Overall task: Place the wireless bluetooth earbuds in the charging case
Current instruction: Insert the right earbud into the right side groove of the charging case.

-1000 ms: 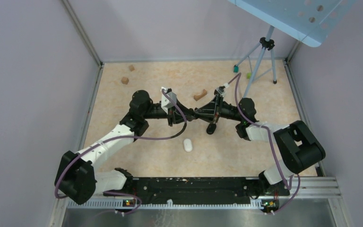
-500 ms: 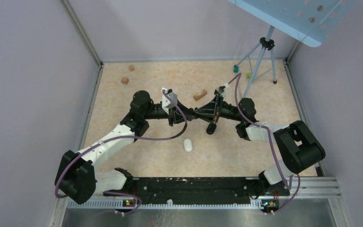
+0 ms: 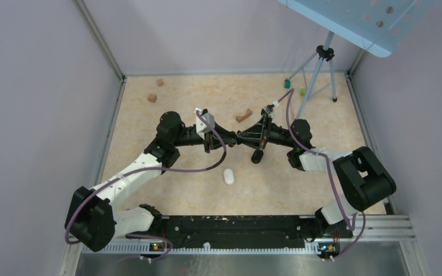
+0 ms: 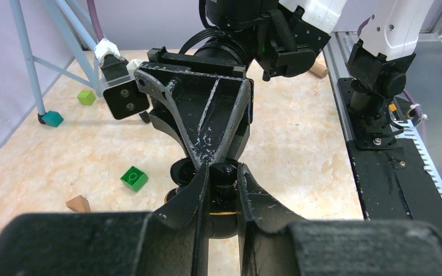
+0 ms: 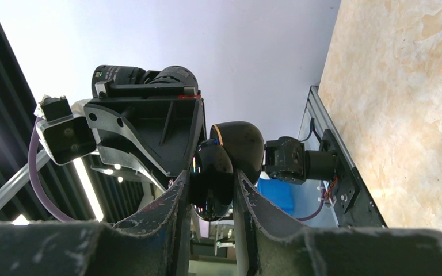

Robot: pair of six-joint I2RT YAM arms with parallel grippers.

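Mid-air, earbud in L gripper, case in R gripper

**Black charging case held in mid-air**

The glossy, rounded case is clamped between the fingers of the right gripper; an earbud is pinched by the left gripper; the case's domed, gold-rimmed lid is swung open.

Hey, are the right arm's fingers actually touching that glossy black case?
Touching. The right wrist view shows both fingers pressed against the sides of the glossy black case, no gap.
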